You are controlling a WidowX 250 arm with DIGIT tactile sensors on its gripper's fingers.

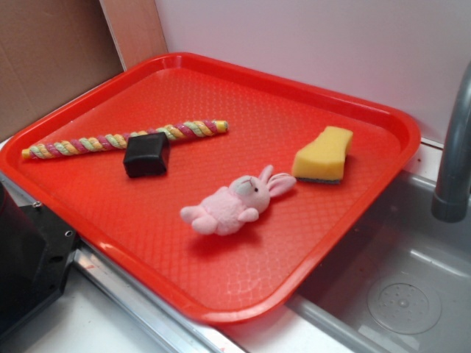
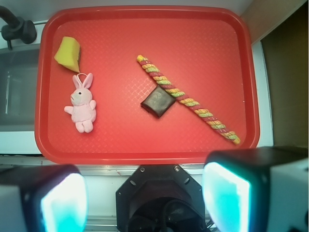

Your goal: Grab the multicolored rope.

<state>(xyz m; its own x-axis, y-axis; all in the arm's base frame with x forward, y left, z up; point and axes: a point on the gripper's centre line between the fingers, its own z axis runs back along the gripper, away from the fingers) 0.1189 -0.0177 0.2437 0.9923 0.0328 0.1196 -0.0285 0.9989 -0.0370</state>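
Note:
The multicolored rope (image 1: 81, 143) is a long twisted cord of pink, yellow, green and white strands lying flat on the red tray (image 1: 257, 103), near its far left side. In the wrist view the multicolored rope (image 2: 193, 103) runs diagonally from the tray's middle to its lower right corner. A black block (image 2: 157, 101) rests against its middle. My gripper (image 2: 145, 195) is open, its fingers spread wide and empty. It hangs high above the tray's near edge, well away from the rope. The exterior view does not show the gripper.
On the tray also lie the black block (image 1: 146, 154), a pink plush bunny (image 1: 229, 204) and a yellow sponge (image 1: 324, 154). A grey faucet (image 1: 452, 162) and a sink (image 1: 397, 294) stand at the right. The robot's black base (image 1: 29, 257) sits at the tray's near left edge.

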